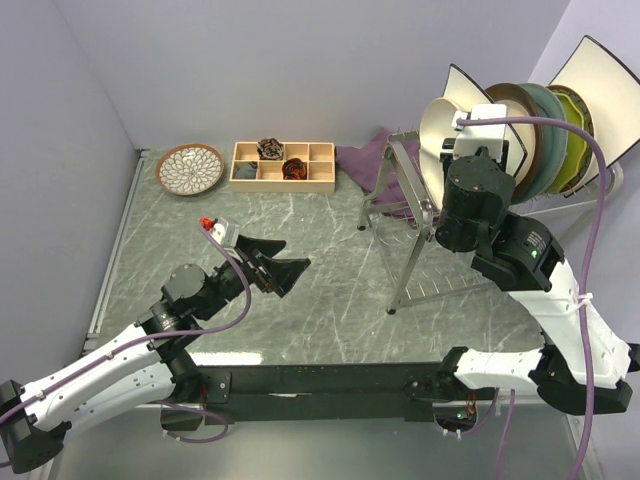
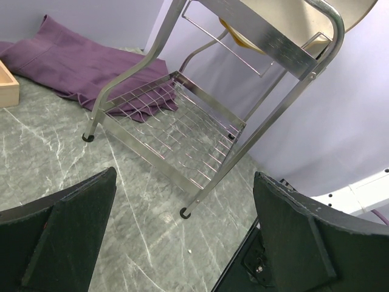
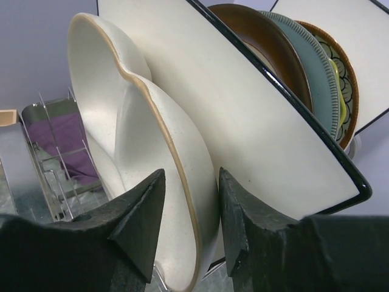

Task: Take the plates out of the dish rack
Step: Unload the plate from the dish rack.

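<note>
The dish rack [image 1: 410,215] stands at the right of the table with several plates upright on its top tier. The front one is a cream divided plate [image 3: 152,134]. Behind it stand a white square plate [image 3: 243,103], a brown one [image 3: 261,30] and a teal one [image 3: 310,55]. My right gripper [image 3: 192,173] straddles the cream plate's rim. One finger lies against the plate's back; whether the other presses its inner face is unclear. A petal-patterned plate [image 1: 190,168] lies flat at the far left. My left gripper [image 1: 290,265] hangs open over the table, empty.
A wooden compartment tray [image 1: 283,165] sits at the back, with a purple cloth [image 1: 370,160] bunched beside it behind the rack's legs. The rack's lower wire shelf [image 2: 182,137] and near foot [image 2: 184,213] lie just ahead of my left gripper. Walls close in at the left and back.
</note>
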Controlling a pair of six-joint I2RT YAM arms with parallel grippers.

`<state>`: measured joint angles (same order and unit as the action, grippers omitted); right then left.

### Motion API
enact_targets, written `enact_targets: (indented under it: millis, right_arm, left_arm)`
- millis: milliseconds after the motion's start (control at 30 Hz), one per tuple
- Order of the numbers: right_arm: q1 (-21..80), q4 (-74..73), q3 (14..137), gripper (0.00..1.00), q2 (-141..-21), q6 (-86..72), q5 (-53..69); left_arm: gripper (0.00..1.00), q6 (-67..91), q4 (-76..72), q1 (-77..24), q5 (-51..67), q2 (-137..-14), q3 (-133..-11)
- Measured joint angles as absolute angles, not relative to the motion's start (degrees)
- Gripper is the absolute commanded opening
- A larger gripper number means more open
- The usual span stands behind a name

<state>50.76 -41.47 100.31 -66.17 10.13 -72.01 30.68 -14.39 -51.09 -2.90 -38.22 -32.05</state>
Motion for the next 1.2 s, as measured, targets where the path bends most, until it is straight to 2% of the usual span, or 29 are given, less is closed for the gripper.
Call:
enact_targets:
  millis: [300, 500, 700, 800, 1200]
  right_arm:
    - [49.08, -38.09, 97.34, 0.39, -64.42, 12.58, -69.95]
    - [48.95, -35.83, 96.31, 0.27, -64.23, 15.29, -71.55]
    - [48.97, -33.41, 95.77, 0.12, -63.83, 18.39, -70.76]
    - [48.97, -31.40, 94.98, 0.00, -63.64, 20.69, -70.26]
    - [49.17, -19.75, 92.95, 0.00, -63.92, 33.56, -69.73]
  left_arm:
    - [0.99, 30.68, -14.41, -51.09, -2.90, -38.19, -32.05]
    - [0.99, 30.68, -14.46, -51.11, -2.87, -38.06, -32.03]
    - [0.99, 30.70, -14.76, -51.11, -2.87, -38.09, -32.03]
    - [1.00, 30.70, -15.03, -51.13, -2.87, -38.09, -32.03]
    - [1.00, 30.70, -15.20, -51.16, -2.90, -38.09, -32.03]
